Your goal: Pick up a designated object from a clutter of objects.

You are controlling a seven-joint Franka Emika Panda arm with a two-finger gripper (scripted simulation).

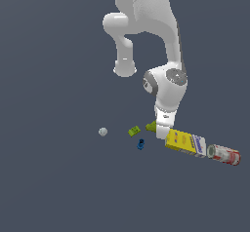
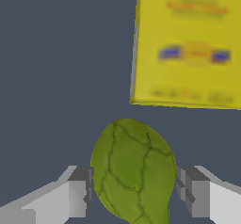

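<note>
In the wrist view, the gripper (image 2: 133,190) was spread open with one grey finger pad (image 2: 80,190) on each side of the olive-green lump (image 2: 132,173). The pads sat just beside the lump; whether they were touching it could not be told, and nothing showed it being squeezed or lifted. The lump was rounded, dull, and crossed by dark vein-like lines. Near it lay the yellow box (image 2: 188,46), flat on the dark grey floor (image 2: 56,77), with blurred blue and orange printing on its face.

In the exterior view, the white robot arm (image 1: 168,87) reached steeply down from above, its lower end at the floor and hiding most of the gripper (image 1: 161,131). Only a small part of the olive-green lump (image 1: 151,126) showed at the arm's edge, toward the exterior view's left. The yellow box (image 1: 184,143) lay just to the exterior view's right of the arm, and the red-and-white can (image 1: 224,154) lay on its side beyond it. To the exterior view's left sat the lime-green brick (image 1: 134,130), the tiny blue piece (image 1: 140,144) and, farther off, the whitish ball (image 1: 103,131).
</note>
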